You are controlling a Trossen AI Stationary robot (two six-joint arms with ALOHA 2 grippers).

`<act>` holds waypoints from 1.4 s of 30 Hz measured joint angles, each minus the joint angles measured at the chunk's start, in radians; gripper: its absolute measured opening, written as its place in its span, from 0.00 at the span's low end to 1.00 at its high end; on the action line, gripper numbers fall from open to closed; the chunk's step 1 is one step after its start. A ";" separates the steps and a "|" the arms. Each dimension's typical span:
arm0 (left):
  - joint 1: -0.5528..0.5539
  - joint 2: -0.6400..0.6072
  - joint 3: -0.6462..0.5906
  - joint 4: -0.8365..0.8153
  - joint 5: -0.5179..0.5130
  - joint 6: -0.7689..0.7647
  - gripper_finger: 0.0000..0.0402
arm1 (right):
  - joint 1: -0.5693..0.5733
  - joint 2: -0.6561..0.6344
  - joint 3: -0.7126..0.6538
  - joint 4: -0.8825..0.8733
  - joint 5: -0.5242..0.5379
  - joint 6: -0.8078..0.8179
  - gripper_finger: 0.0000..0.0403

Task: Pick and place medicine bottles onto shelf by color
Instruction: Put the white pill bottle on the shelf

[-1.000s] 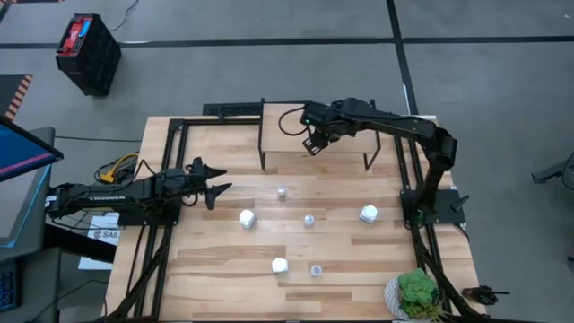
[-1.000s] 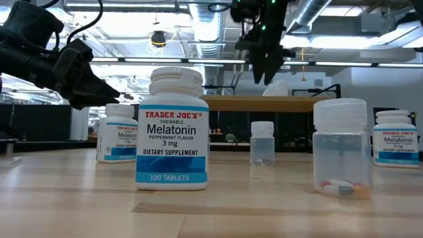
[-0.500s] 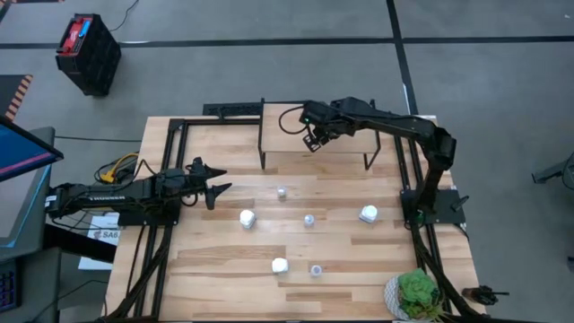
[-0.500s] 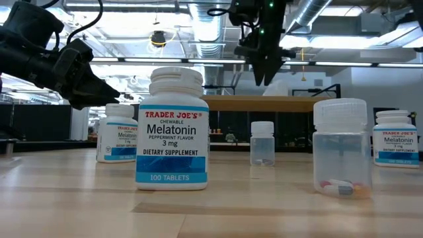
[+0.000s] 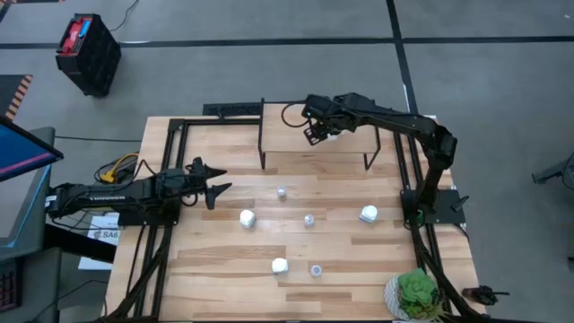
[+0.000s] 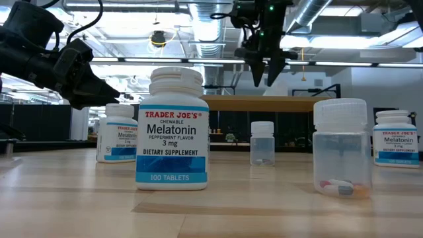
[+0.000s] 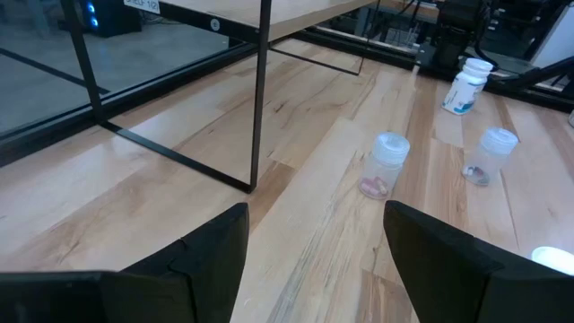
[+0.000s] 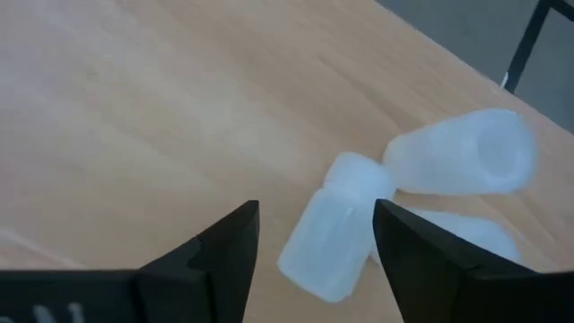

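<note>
The right gripper [image 6: 267,78] has its fingers [image 8: 429,260] spread apart and holds nothing. It hangs above the shelf [image 5: 314,162], over the middle of the board. In the right wrist view, two small clear bottles [image 8: 330,226] lie tipped over on the shelf's wood just beyond the fingertips, touching each other; a third pale shape shows behind them, but what it is cannot be told.

The left gripper [image 5: 213,184] waits at the left edge of the tabletop [image 5: 224,269], fingers [image 7: 457,260] open and empty, pointing toward the shelf.

On the tabletop in front of the shelf stand six more bottles. Three white bottles [image 5: 247,218] are spread out: one left of the middle, one toward the right edge [image 5: 368,213] and one nearer the front edge [image 5: 279,265]. Three smaller clear bottles [image 5: 282,192] stand among them, another at the middle [image 5: 308,219] and another beside the front white one [image 5: 316,269]. A potted plant [image 5: 416,294] sits at the front right corner.
</note>
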 joint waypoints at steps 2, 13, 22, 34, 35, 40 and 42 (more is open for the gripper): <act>0.000 0.000 0.000 0.000 0.000 0.000 0.62 | -0.006 0.000 0.000 0.000 0.000 0.000 0.61; 0.000 0.000 0.000 0.000 0.000 -0.001 0.62 | -0.003 0.000 0.000 -0.003 -0.003 0.046 0.58; 0.000 0.000 0.000 0.000 0.004 -0.004 0.62 | 0.012 0.024 -0.001 -0.057 0.002 0.075 0.56; 0.000 0.000 0.000 0.000 0.004 -0.007 0.62 | 0.011 0.078 0.000 -0.026 0.033 0.027 0.56; 0.000 0.000 0.000 0.000 0.005 -0.005 0.61 | 0.011 0.079 0.000 -0.028 0.030 0.015 0.56; 0.000 0.000 0.000 0.000 0.004 -0.003 0.61 | 0.010 0.080 -0.001 -0.030 0.027 0.010 0.56; 0.000 0.000 0.000 0.000 0.004 -0.003 0.62 | 0.009 0.081 -0.001 -0.029 0.027 0.014 0.56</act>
